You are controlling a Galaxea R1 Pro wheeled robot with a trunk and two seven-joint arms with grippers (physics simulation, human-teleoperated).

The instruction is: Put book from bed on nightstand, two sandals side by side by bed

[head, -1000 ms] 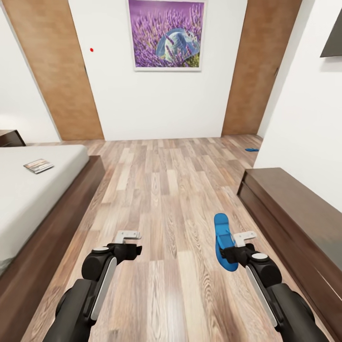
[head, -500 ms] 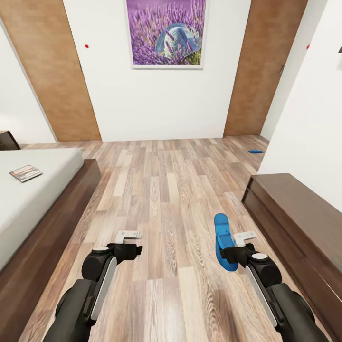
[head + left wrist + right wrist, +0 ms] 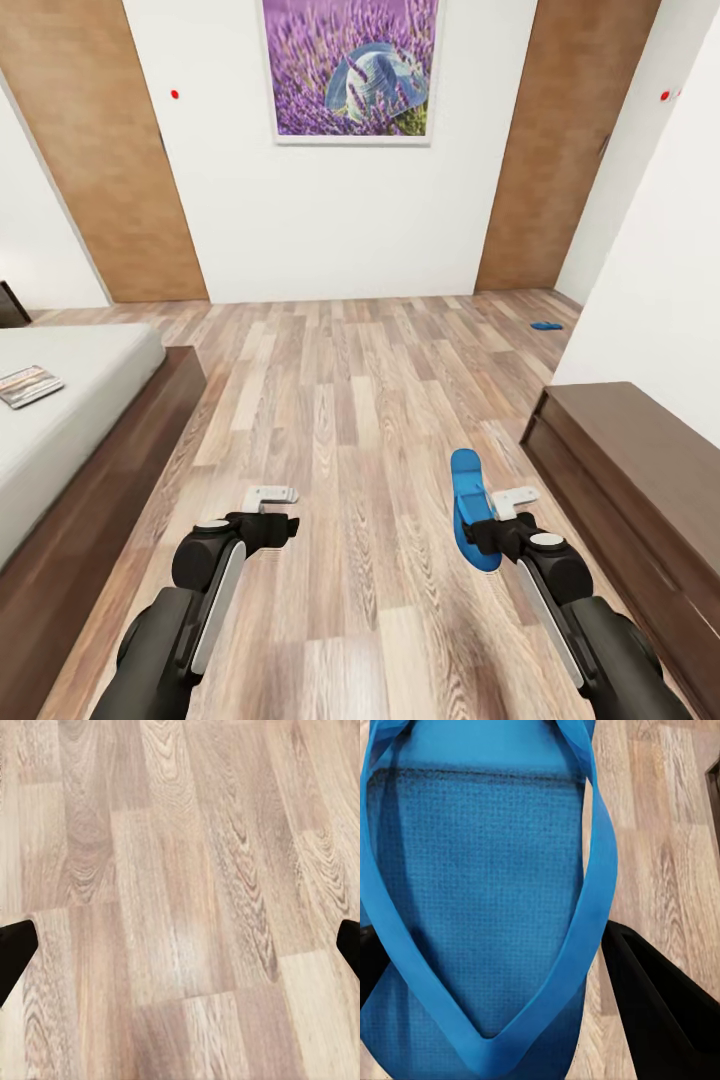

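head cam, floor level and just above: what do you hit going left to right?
book on the bed → left claw → blue sandal held in the right claw → second sandal far off on the floor → dark bench

The head camera is looking down over the floor (image 3: 350, 400) toward the far wall; both wrist cameras are facing that floor closely.
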